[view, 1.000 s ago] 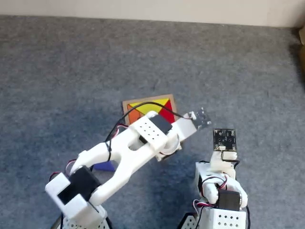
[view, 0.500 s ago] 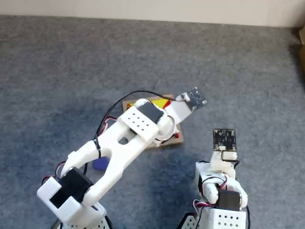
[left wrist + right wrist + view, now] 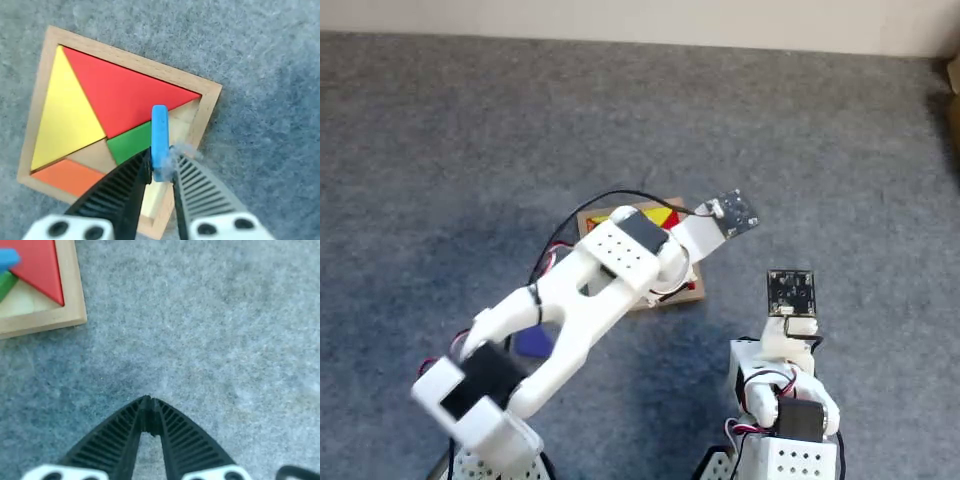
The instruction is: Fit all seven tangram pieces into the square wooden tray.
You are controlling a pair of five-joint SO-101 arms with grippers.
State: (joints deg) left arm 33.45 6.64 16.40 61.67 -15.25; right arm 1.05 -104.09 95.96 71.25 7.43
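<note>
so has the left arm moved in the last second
Yes. The left arm, with the blue piece, has pushed farther out over the tray, covering more of it.

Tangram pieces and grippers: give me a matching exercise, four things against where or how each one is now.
1 light blue piece
2 red triangle
3 right gripper
4 wooden tray

A shut, above bare carpet
B lying on the carpet, partly filled
C pinched on edge in the left gripper
D flat in the tray beside the yellow triangle

Pairs: 1-C, 2-D, 3-A, 4-B
</note>
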